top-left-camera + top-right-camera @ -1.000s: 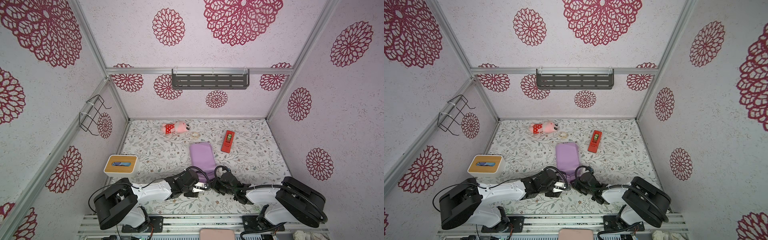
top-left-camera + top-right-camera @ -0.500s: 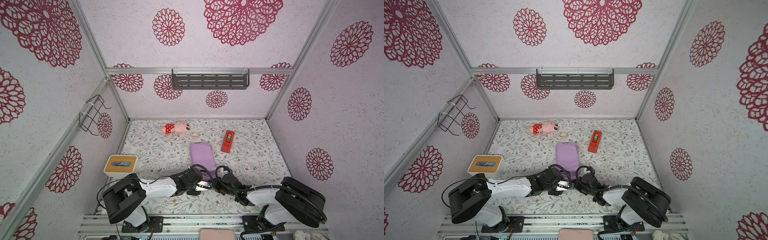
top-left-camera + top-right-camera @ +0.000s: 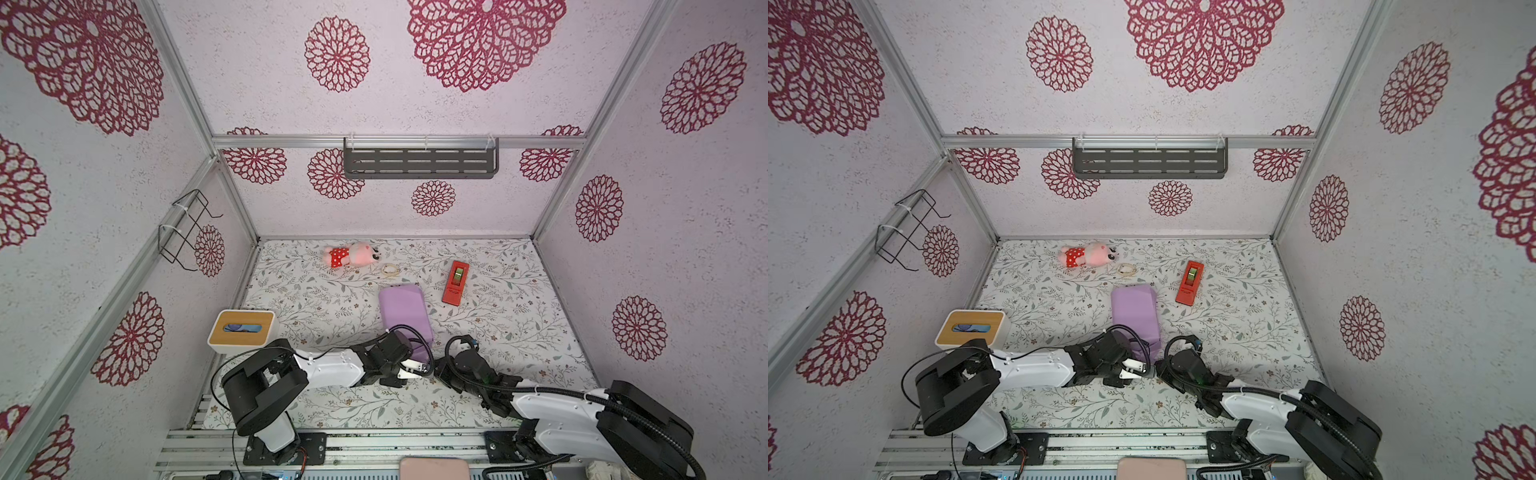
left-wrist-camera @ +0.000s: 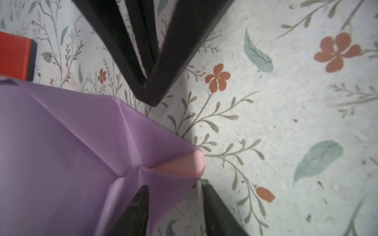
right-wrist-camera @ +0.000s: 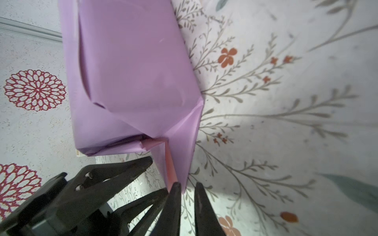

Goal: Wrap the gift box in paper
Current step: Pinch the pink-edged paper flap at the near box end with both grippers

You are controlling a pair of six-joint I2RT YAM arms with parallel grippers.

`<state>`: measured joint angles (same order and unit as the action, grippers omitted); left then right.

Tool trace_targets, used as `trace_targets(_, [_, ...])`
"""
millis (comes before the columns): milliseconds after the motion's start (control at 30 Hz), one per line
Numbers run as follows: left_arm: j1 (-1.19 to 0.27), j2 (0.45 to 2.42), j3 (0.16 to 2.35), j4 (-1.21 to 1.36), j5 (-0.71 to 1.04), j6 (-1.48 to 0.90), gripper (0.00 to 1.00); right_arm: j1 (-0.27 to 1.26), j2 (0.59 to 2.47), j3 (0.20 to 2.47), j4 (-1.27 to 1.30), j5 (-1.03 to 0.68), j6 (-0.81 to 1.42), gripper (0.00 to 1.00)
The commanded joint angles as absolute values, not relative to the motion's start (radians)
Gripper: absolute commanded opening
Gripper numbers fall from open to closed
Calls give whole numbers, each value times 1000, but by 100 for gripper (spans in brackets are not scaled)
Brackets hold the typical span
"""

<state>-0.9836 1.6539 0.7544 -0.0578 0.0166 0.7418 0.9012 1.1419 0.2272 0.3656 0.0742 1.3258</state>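
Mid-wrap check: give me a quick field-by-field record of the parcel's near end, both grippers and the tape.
paper: lilac side out, folded into a long parcel
gift box: not visible, likely inside the paper
near end: flaps creased, pink underside showing at the fold
left gripper: open, straddling the folded corner
right gripper: almost closed at the flap's tip, grip unclear
tape dispenser: on the cloth beside the parcel's far end, clear of both grippers

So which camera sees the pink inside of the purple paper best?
The left wrist view: the paper's pink inside looks big and sharp at the folded tip. The right wrist view shows only a thin pink strip. In both top views I see only lilac.
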Motion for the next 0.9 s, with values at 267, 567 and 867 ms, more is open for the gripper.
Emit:
trace_targets(267, [-978, 1724, 809, -118, 48, 801, 39, 834, 1058, 224, 237, 101, 1271, 15])
trace_targets(567, [-977, 1738, 825, -137, 63, 805, 23, 825, 1054, 224, 212, 96, 1257, 13])
trace_targets(867, [-969, 1722, 833, -130, 87, 784, 7, 827, 1085, 243, 200, 61, 1220, 12])
